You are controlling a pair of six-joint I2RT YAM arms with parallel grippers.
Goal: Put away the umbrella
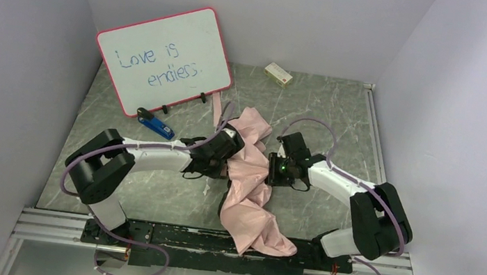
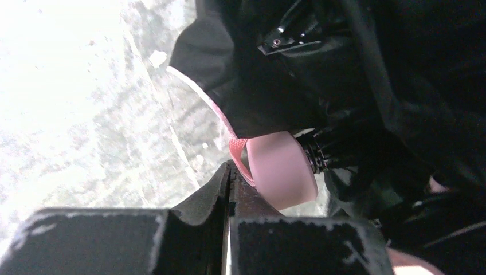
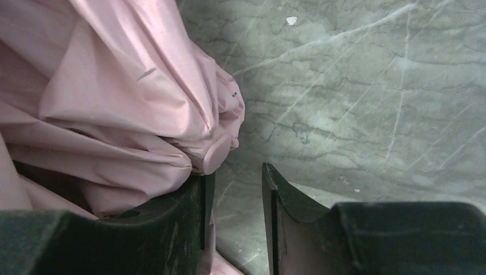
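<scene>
From here, the umbrella (image 1: 248, 194) lies mid-counter (image 1: 341, 121), running down toward the near edge. The left pincer (image 2: 229, 167) is at its left side and the right pincer (image 3: 235, 172) at its right, with the umbrella between them. A whiteboard (image 1: 166, 58) stands at the back left, a stapler (image 1: 155, 125) just in front of it. A box (image 1: 278, 74) lies near the back wall.

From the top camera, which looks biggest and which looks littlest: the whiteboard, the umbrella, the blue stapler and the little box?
Largest to smallest:
1. whiteboard
2. umbrella, crumpled and long, covers a bit less
3. blue stapler
4. little box
</scene>
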